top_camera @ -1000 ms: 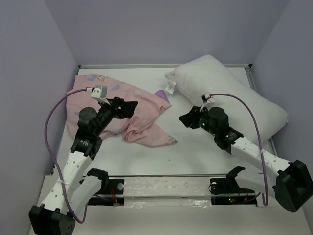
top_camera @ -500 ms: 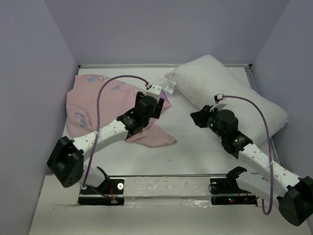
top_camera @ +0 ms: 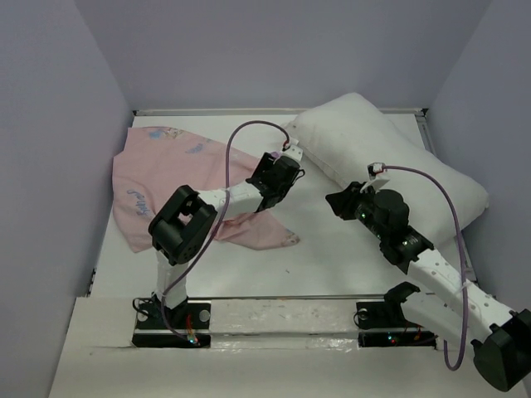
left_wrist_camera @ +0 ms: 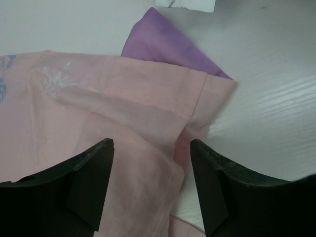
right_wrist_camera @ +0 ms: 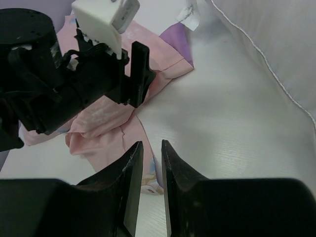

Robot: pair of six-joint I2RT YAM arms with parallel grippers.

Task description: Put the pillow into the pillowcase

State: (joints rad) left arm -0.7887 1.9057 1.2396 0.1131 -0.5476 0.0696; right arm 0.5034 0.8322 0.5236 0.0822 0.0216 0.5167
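My left gripper [left_wrist_camera: 150, 185] has swung across to the pillowcase's [top_camera: 166, 170] mid-table corner, jaws released — right gripper [right_wrist_camera: 148, 185] nearly clenched, empty — the pillow [top_camera: 390, 153] waits far-right.

Robot lab, lilac enclosure walls [top_camera: 274, 50], white table [top_camera: 332, 257]

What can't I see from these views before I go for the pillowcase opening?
- Pillowcase opening: in the top view the left arm covers that corner; the left wrist view shows only folded pink layers with purple beneath.
- Left gripper: open above the fabric; contact unclear.
- Pillow: the right arm hides part of its near edge; cropped in the right wrist view.
- Right gripper: nearly closed, empty.
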